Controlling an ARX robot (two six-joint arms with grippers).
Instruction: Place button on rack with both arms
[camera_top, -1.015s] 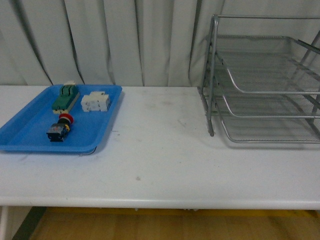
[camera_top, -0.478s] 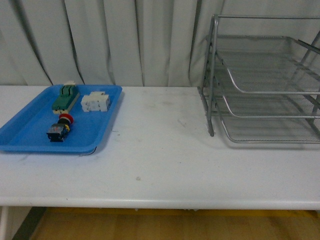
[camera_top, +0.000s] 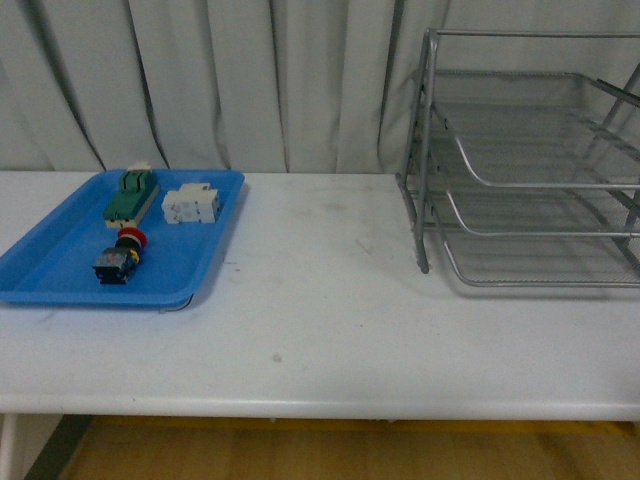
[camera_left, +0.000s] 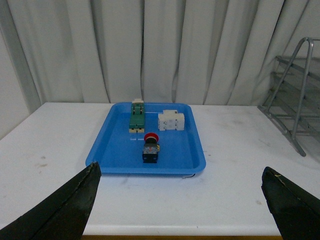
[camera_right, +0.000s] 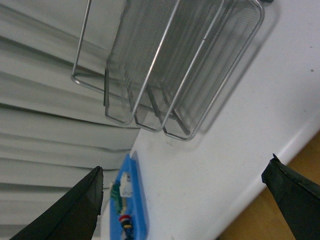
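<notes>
The tray (camera_top: 60, 272) sits left on the table (camera_top: 320, 320), rack (camera_top: 530, 188) far right. In the tray, terminal block (camera_top: 131, 197) and connector (camera_top: 191, 204) are at the back, button (camera_top: 120, 257) just in front of the block.

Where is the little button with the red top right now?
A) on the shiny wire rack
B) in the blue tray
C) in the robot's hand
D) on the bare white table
B: the button lies inside the blue tray, well away from the rack, with nothing holding it.
</notes>
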